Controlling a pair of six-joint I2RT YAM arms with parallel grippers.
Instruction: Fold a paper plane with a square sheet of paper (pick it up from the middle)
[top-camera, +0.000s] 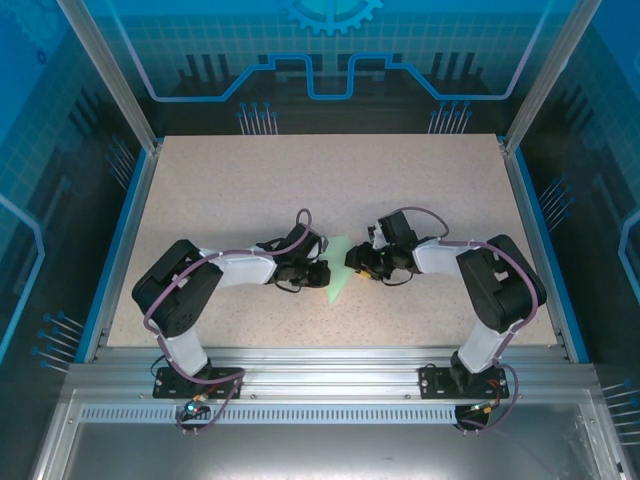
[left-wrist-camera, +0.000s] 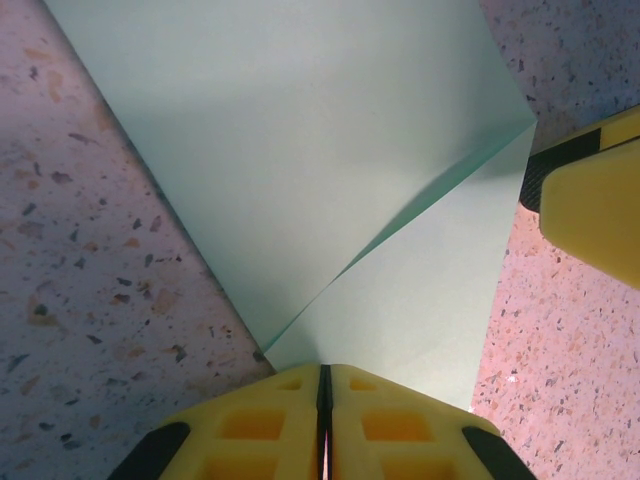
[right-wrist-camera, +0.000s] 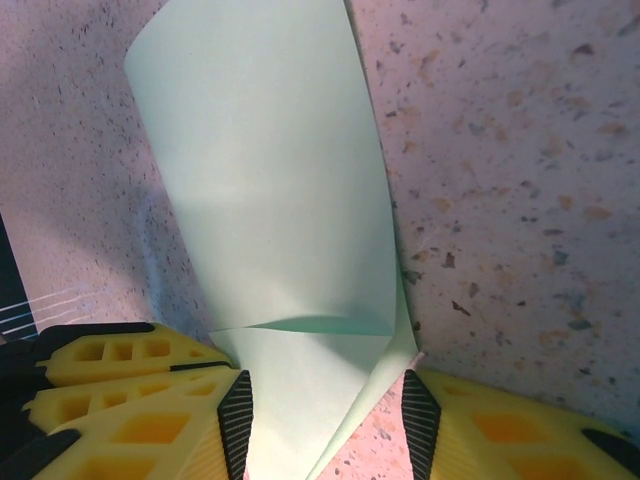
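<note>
Speckled beige table (top-camera: 300, 180) fills the middle of the top view, boxed in by blue panels (top-camera: 330, 60) printed with circuit lines and an aluminium rail (top-camera: 320, 365) along the lower edge. At centre frame lies the pale mint square sheet of paper (top-camera: 338, 278), partly folded. The left gripper (left-wrist-camera: 323, 400) comes in from the left, its jaws pressed together on the sheet's pointed edge. The right gripper (right-wrist-camera: 325, 430) comes in from the right, jaws apart, straddling the opposite end.

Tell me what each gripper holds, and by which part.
Cannot be told for the left gripper; the right holds nothing. Left gripper, jaws shut, rests over a folded corner of the paper sheet; right gripper straddles its other side.
</note>
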